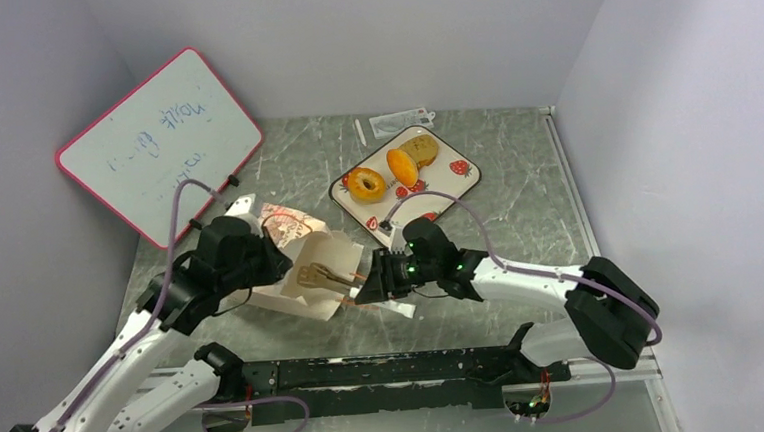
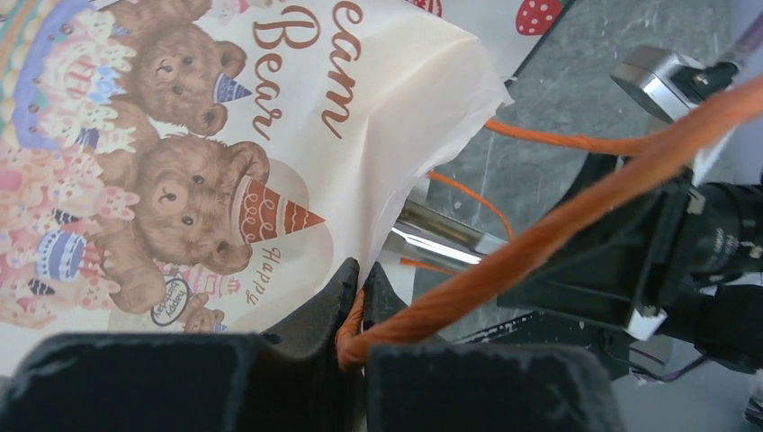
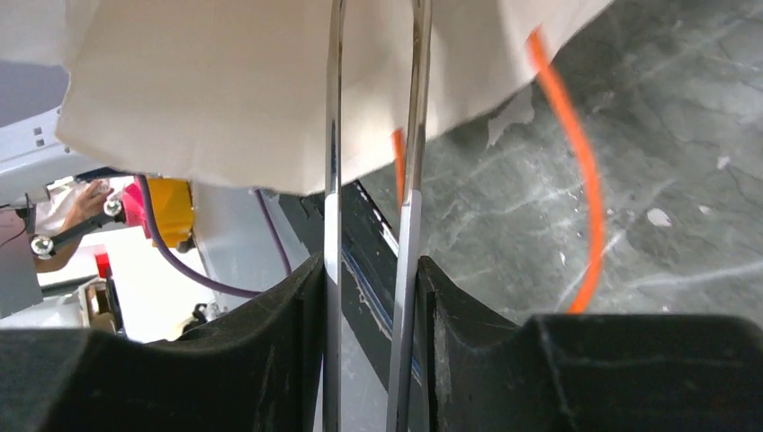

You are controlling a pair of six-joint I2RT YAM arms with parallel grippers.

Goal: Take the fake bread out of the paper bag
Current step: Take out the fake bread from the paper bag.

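The paper bag (image 1: 297, 281) lies on its side, mouth toward the right arm; its bear-print face fills the left wrist view (image 2: 270, 135). My left gripper (image 1: 256, 256) (image 2: 362, 272) is shut on the bag's rim and an orange cord handle (image 2: 558, 225). My right gripper (image 1: 377, 276) (image 3: 371, 265) is shut on metal tongs (image 3: 335, 135) that reach into the bag mouth (image 3: 225, 90). A brownish-gold thing (image 1: 312, 275) shows at the tongs' tips; I cannot tell what it is. The doughnut (image 1: 365, 184), orange bun (image 1: 401, 167) and tan bun (image 1: 421, 150) lie on the tray.
The strawberry-print tray (image 1: 451, 187) sits behind the bag at centre. A pink-framed whiteboard (image 1: 158, 144) leans at the back left. A clear plastic wrapper (image 1: 397, 123) lies at the back wall. The black rail (image 1: 387, 368) runs along the near edge.
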